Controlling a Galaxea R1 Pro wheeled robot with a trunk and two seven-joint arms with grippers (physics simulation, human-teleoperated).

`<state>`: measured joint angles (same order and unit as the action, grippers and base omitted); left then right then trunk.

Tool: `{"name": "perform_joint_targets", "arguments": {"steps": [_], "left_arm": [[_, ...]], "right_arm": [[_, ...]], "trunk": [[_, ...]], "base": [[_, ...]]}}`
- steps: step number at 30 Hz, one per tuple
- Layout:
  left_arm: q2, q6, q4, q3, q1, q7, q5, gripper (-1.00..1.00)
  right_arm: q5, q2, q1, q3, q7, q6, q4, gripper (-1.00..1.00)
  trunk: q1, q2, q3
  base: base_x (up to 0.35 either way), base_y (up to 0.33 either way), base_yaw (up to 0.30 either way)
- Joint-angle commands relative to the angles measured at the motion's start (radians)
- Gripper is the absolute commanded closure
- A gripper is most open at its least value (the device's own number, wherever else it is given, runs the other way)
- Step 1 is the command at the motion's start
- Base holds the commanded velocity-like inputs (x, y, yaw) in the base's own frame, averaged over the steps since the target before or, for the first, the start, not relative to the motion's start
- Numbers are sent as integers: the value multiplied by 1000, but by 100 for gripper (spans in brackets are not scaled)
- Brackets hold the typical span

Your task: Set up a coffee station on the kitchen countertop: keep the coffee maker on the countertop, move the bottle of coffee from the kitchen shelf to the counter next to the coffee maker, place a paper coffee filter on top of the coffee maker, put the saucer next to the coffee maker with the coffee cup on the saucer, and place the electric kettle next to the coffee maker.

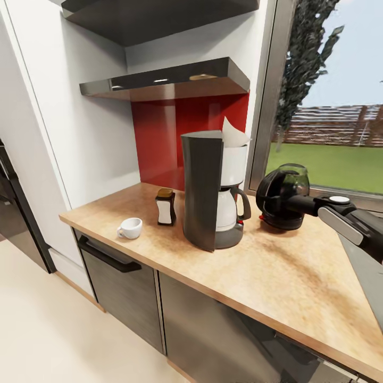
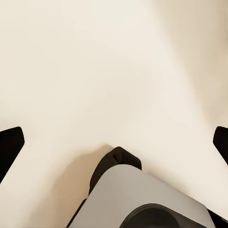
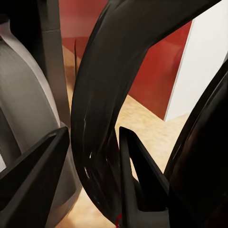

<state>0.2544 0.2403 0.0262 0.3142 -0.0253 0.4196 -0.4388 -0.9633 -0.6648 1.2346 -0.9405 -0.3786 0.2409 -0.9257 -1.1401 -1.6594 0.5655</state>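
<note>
On the kitchen countertop [image 1: 276, 276] stands the coffee maker [image 1: 205, 191], with the paper coffee filter [image 1: 234, 134] poking out of its top. Left of it are the bottle of coffee [image 1: 165, 206] and, nearer the edge, the coffee cup [image 1: 130, 227], directly on the wood. The saucer is out of view. Right of the coffee maker sits the electric kettle [image 1: 282, 196]. My right gripper [image 1: 299, 205] reaches in from the right and is shut on the kettle's black handle [image 3: 99, 118], a finger on each side [image 3: 92, 161]. My left gripper [image 2: 114, 142] is open over the floor. The kitchen shelf [image 1: 170, 80] is bare.
A window [image 1: 340, 122] borders the counter on the right. Grey cabinet fronts [image 1: 127, 298] with a black bar handle lie below the edge. A dark overhead unit [image 1: 154, 16] hangs above the shelf. A tall dark appliance [image 1: 10, 213] stands at far left beside cream floor [image 1: 53, 340].
</note>
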Motion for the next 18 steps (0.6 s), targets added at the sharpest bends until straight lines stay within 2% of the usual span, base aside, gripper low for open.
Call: {"name": "perform_joint_targets", "arguments": {"steps": [1,8,12,16,18], "left_arm": [[0,2,-2,8,0,5,4,-100],[0,2,-2,8,-1,5,4,-100],[0,2,-2,8,-1,5,3,-100],[0,2,-2,8,-1,5,4,-100],[0,2,-2,8,-1,5,4,-100]], "right_arm": [[-12,-1,2,-3,1,4,-1,100],[-12,-2,2,-3,1,4,-1,100],[-13,-2,2,-3,1,3,-1,100],[-12,-2,2,-3,1,3,-1,100],[-12,-2,2,-3,1,3,-1,100]], "trunk": [[0,-1,1],[0,-1,1],[-15,-29,14],[-15,-29,14],[-23,-43,20]], "base": [[0,0,0],[0,0,0],[0,0,0],[0,0,0],[0,0,0]]}}
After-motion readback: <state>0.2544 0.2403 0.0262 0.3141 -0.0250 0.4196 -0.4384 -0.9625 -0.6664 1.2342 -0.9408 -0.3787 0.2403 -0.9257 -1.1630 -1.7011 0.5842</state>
